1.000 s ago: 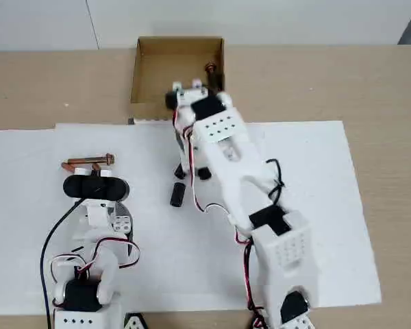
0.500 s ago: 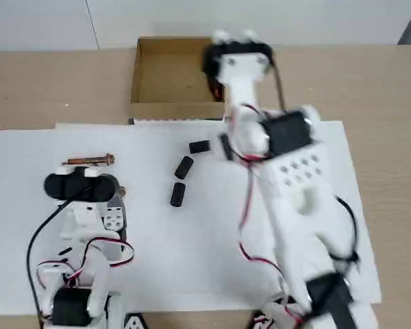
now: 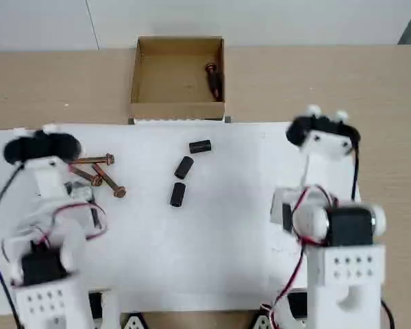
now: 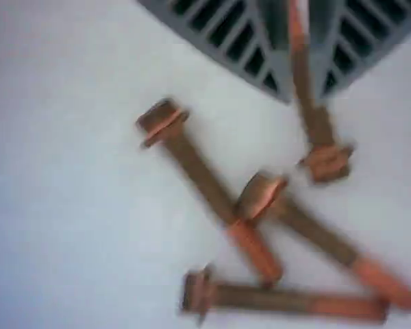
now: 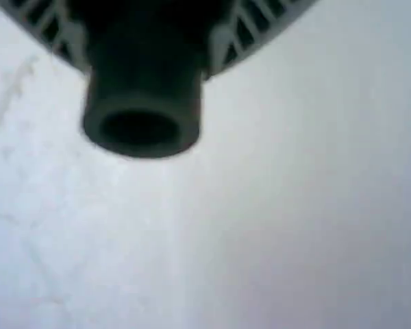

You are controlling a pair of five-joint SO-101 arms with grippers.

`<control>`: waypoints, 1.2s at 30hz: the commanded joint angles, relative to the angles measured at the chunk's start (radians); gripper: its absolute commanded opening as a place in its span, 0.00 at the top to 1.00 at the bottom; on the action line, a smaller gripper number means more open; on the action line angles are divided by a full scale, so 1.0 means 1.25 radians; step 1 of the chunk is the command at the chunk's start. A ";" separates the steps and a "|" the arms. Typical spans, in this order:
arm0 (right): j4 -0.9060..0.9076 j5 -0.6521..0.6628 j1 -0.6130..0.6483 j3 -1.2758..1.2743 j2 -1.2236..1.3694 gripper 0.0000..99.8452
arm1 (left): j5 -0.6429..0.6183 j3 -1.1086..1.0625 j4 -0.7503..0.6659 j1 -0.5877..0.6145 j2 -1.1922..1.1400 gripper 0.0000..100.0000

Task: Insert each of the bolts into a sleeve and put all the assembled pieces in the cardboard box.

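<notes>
My left gripper is shut on a copper bolt, whose head hangs just above the white paper. Three more bolts lie crossed beneath it, and they appear as a cluster of bolts at the left of the paper. My right gripper is shut on a black sleeve, its open end facing the paper. Three loose sleeves lie mid-paper. The cardboard box stands at the back with one assembled piece inside.
The left arm stands over the paper's left edge and the right arm over its right side. The white paper covers the near part of the wooden table.
The right arm has drawn back from the box to the right side of the paper, leaving the assembled piece inside. The left arm has swung left, uncovering the bolts.
</notes>
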State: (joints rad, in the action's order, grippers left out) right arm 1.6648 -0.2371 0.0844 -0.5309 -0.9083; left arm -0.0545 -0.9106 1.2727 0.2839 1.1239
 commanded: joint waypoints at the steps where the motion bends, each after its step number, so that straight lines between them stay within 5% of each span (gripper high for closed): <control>1: -0.017 0.000 -0.030 -0.070 -0.101 1.00 | 0.001 0.102 0.059 0.036 -0.142 0.99; 16: -0.036 -0.027 -0.057 -0.109 -0.249 1.00 | -0.029 0.327 0.088 0.036 -0.598 0.99; 24: -0.051 -0.068 -0.057 -0.109 -0.249 1.00 | -0.029 0.565 0.214 0.036 -0.842 0.99; 36: -0.044 -0.065 -0.139 -0.109 -0.249 1.00 | -0.001 0.634 0.248 0.036 -0.955 0.91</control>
State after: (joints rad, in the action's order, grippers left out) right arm 1.6233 -0.3122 -0.0706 -0.6720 -1.2121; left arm -0.0637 -0.1603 1.5812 0.3268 -0.0698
